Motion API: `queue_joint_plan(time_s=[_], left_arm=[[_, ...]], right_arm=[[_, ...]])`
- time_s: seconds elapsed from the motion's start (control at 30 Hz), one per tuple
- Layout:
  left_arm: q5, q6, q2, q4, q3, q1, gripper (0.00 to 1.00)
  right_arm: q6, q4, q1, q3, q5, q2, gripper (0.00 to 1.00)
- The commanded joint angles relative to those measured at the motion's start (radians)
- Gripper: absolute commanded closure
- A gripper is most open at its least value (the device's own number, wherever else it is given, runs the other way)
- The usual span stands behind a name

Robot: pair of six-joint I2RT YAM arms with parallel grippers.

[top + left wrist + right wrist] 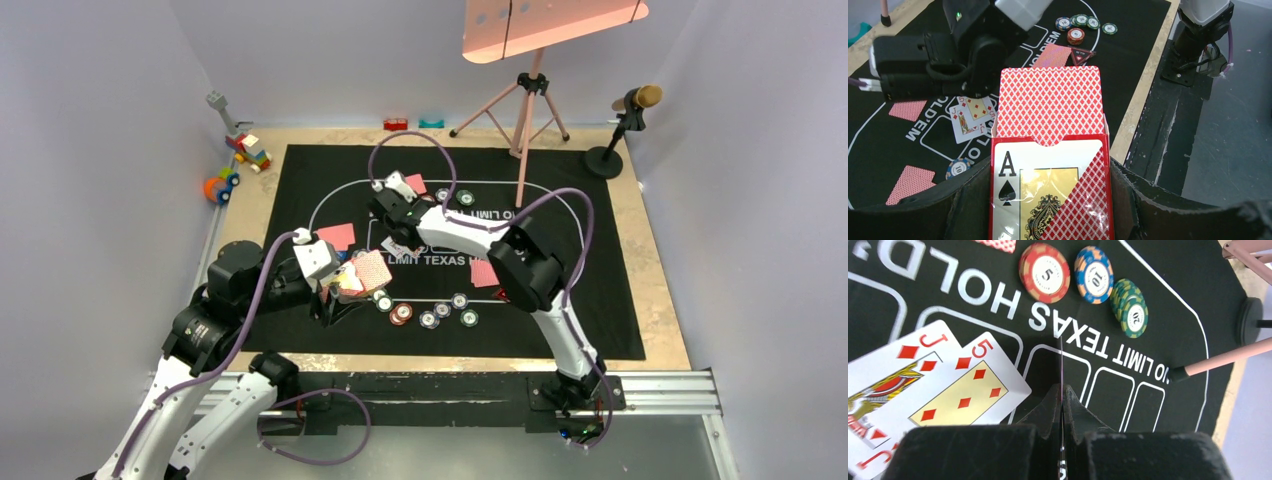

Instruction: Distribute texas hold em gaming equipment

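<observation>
My left gripper [1049, 200] is shut on a red card box [1048, 192] with an ace of spades on its face; the pink-backed deck [1049, 102] sticks out of its top. Over the mat's middle, my right gripper [1062, 396] is shut on a single playing card [1061, 360], seen edge-on as a thin line. Beside it a jack and a five of diamonds [955, 390] lie face up. Face-down cards [337, 236] lie on the mat. Poker chips [428, 319] sit in a loose row near the front; others [1093, 274] lie farther back. A red triangular marker [1081, 56] lies near the chips.
The black printed mat [600, 300] covers most of the table. Toy blocks [247, 150] stand at the back left corner. A pink tripod [530, 110] stands at the mat's far edge, with a microphone stand [612, 150] to its right.
</observation>
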Motion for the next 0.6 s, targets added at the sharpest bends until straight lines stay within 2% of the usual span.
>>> queue_joint_plan(time_s=[0.0,0.2,0.57], left_arm=[[0.023,-0.014,-0.003,0.072,0.029,0.005,1.0],[0.033,-0.02,-0.002,0.074,0.023,0.005,1.0],[0.025,-0.013,0.0,0.071,0.031,0.005,1.0]], right_arm=[[-0.042,0.053,0.009,-0.013,0.165,0.006,1.0],[-0.058,0.087,0.045,-0.044,0.196,0.033,1.0],[0.027,0.055,0.066,-0.031,0.019,0.079,1.0]])
